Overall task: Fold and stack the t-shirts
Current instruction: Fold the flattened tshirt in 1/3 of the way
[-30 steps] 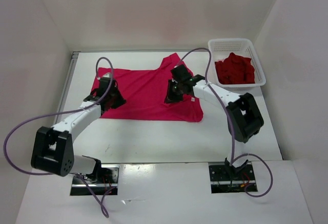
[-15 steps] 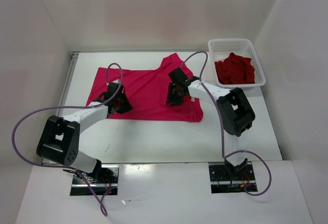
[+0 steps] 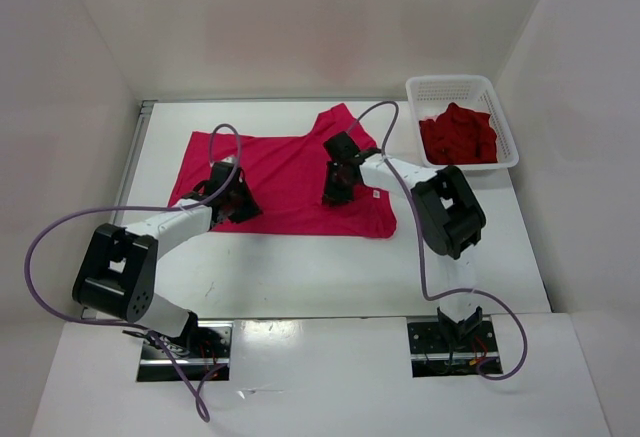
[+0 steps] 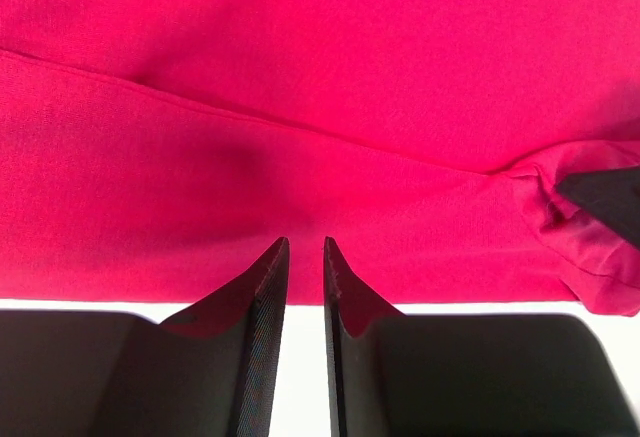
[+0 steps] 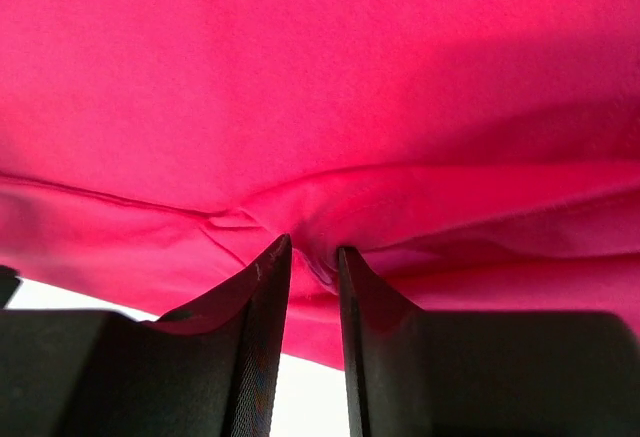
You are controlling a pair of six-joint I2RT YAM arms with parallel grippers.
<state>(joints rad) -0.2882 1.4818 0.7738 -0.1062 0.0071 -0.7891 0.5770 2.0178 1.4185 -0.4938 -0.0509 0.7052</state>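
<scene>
White tabletop, magenta-pink t-shirt spread flat at centre, white mesh basket standing at its far right corner

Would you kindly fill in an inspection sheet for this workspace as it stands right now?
Surface: white table, no spills seen.
Job's things: bright magenta-pink cloth t-shirt spread out mid-table; dark red cloth t-shirt crumpled inside the white plastic mesh basket at the far right.
Clutter: nothing seen.
Hands: left hand at the magenta shirt's near edge, jaws slightly apart, cloth flat beneath; right hand, jaws slightly apart, at a raised fold of the same shirt.
Cables: left purple cable and right purple cable loop loosely from the arms, no snag seen.
Surroundings: white enclosure walls on three sides.
</scene>
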